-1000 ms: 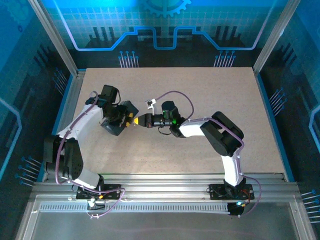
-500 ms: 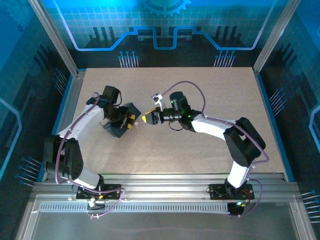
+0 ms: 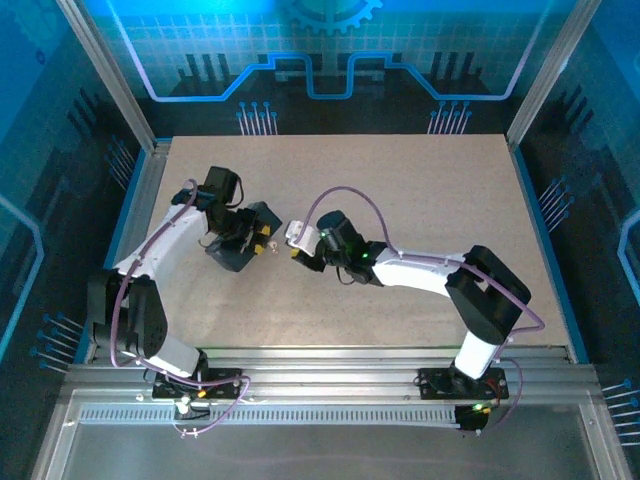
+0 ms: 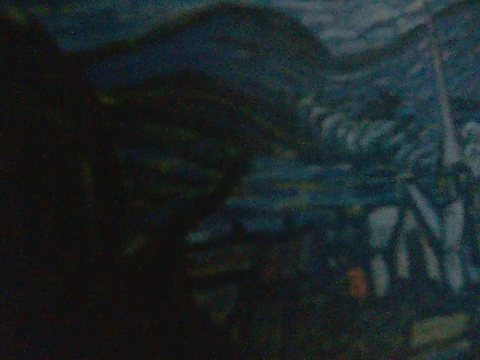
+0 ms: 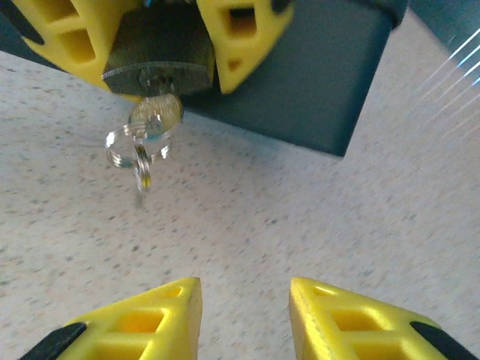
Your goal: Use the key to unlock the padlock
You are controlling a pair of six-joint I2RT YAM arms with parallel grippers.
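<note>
Beside the dark-blue tin (image 5: 315, 82), the left gripper (image 5: 169, 67) pinches the small padlock (image 5: 154, 49), the key (image 5: 155, 112) lodged in its keyhole. My right gripper (image 5: 244, 300) is spread, empty; I'd take that thin, stiff, slippery key by its flat bow.

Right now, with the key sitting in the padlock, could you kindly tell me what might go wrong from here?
1. The small silvery key hangs from the bottom of the dark squarish padlock, its ring dangling. The right tool is open and apart from it, so the key may slip out.
2. Gripping that thin key head could catch the ring instead, or twist the padlock in the left tool.
</note>
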